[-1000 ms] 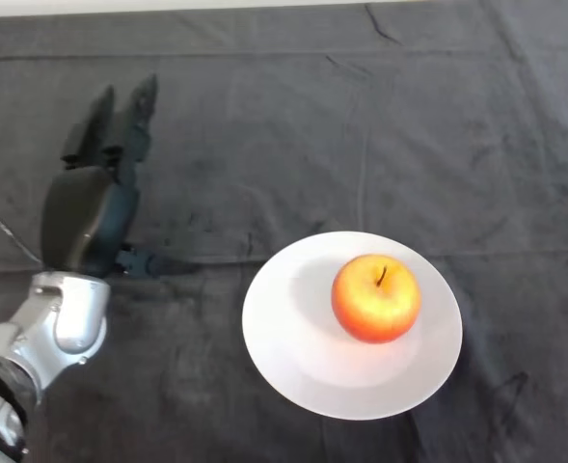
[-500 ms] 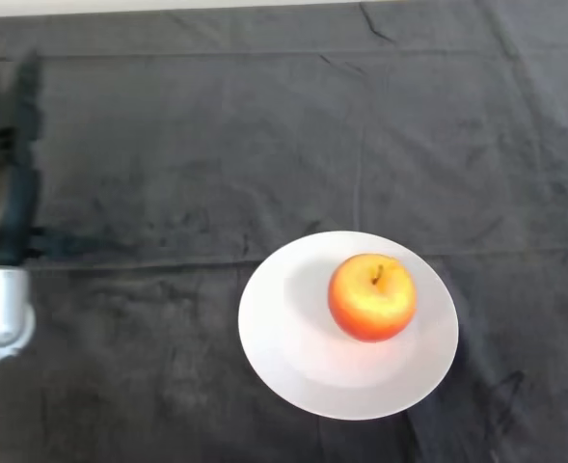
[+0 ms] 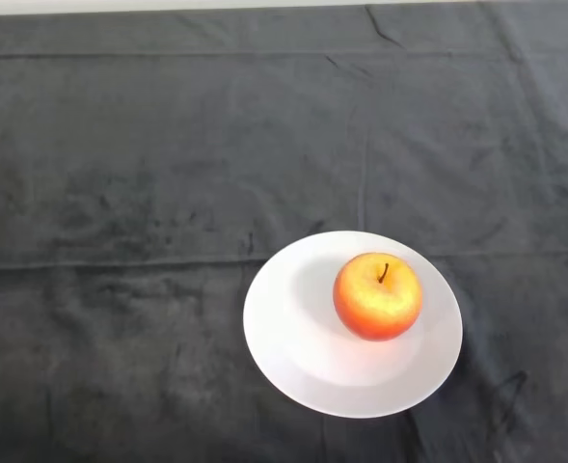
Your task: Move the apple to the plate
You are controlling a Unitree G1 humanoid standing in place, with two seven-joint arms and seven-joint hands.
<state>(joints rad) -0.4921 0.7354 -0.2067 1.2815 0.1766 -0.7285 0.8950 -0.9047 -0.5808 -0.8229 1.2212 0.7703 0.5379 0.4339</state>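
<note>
A red and yellow apple point(image 3: 377, 296) stands upright on a round white plate point(image 3: 293, 338), a little right of the plate's middle, with its stem pointing up. The plate lies on the dark cloth at the lower right of the head view. No part of the robot shows.
The dark cloth point(image 3: 148, 193) covers the whole table, with creases running across it. A pale strip of the table's far edge point(image 3: 168, 6) shows at the top.
The left arm and its open hand slid off to the left and left the view. The apple and plate stayed where they were.
</note>
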